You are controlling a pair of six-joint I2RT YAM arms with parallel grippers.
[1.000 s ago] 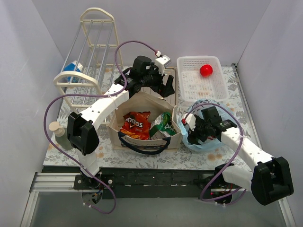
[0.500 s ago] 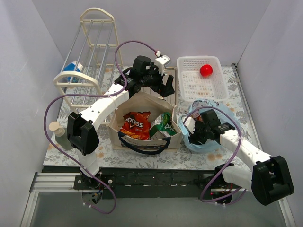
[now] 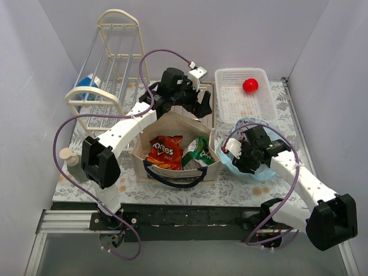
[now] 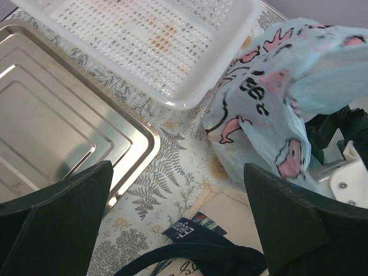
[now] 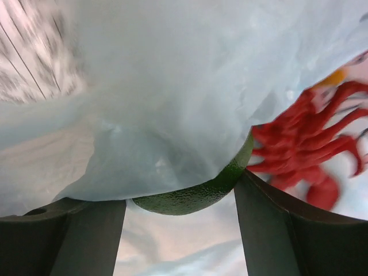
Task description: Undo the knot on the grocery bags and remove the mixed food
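R gripper (image 5: 180,192) inside light-blue bag (image 4: 261,109) right of centre, shifted up-right vs half a sec ago, fingers flanking green fruit (image 5: 195,190) under film, grip can't tell, red lobster (image 5: 305,144) beside, L gripper (image 4: 178,224) unmoved by tote (image 3: 172,122), wide apart, empty

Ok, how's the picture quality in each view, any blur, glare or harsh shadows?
Top external: sharp, evenly lit, only soft shadows. Left wrist: crisp, mild glare on the metal tray. Right wrist: the blue bag is very close to the lens, smeared at upper left; green fruit and lobster slightly soft.
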